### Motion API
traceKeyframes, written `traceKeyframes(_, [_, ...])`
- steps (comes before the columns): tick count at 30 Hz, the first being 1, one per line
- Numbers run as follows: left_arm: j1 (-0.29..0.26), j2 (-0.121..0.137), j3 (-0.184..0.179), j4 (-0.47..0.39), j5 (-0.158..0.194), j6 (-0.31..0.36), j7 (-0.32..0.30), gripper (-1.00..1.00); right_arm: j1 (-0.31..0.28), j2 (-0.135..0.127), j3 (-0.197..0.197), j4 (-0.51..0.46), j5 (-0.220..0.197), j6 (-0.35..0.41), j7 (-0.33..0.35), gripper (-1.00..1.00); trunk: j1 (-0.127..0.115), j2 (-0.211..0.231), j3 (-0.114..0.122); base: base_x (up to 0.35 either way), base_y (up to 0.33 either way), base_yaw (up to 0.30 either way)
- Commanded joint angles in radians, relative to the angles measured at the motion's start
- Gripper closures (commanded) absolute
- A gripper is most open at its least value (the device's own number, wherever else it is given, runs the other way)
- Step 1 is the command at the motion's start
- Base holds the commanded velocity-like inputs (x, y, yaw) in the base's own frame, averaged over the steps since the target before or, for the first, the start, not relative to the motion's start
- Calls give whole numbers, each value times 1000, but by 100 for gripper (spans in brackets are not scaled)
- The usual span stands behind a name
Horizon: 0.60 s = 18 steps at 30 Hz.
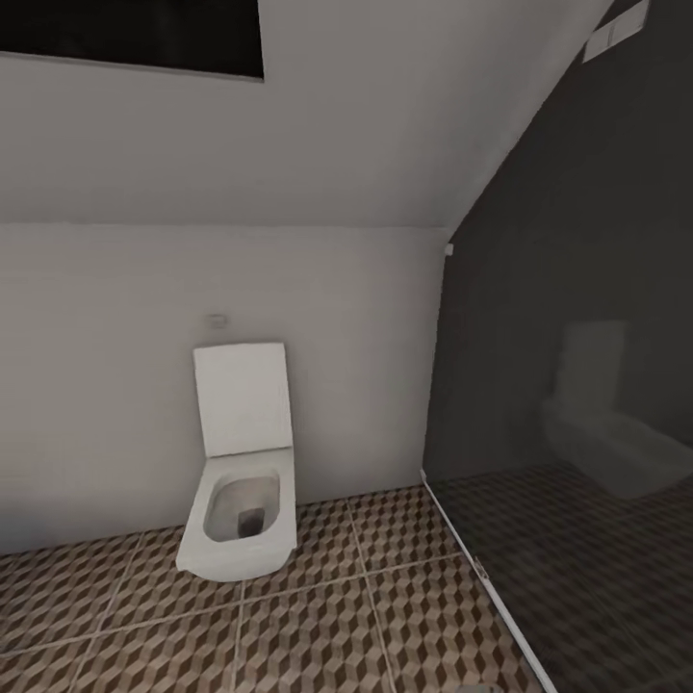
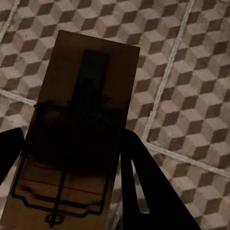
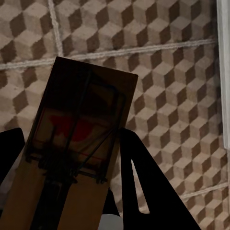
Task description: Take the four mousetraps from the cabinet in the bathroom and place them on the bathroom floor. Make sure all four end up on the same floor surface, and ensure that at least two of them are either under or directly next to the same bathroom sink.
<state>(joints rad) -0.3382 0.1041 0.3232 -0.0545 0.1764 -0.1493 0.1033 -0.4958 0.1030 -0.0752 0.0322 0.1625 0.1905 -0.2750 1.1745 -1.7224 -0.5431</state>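
Note:
In the left wrist view a wooden mousetrap (image 2: 81, 129) with dark wire parts sits between the two dark fingers (image 2: 143, 187) of my left gripper (image 2: 72, 182), which is shut on it, above the cube-patterned bathroom floor (image 2: 191, 96). In the right wrist view another mousetrap (image 3: 79, 143), with a red mark, is held the same way by my right gripper (image 3: 72, 182), shut on it over the floor (image 3: 167, 96). The head view shows the bathroom floor (image 1: 318, 626). The cabinet and the bathroom sink are out of view.
A white toilet (image 1: 241, 481) with its lid up stands against the pale wall ahead. A dark glass partition (image 1: 568, 385) with a white bottom rail (image 1: 481, 577) closes off the right side and reflects the toilet. A white edge strip (image 3: 223, 72) crosses the right wrist view.

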Motion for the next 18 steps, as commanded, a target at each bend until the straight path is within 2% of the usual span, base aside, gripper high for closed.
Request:
traceKeyframes(1, [-1,-1,-4,1,11,-5,-3,100,-1,0,-8,2,10,2,-3,100,0,-1,-1,12,-5,164])
traceKeyframes(18, [-1,-1,-4,1,11,-5,-4,100,-1,-3,-8,2,10,1,-3,100,0,-1,-1,1,-1,257])
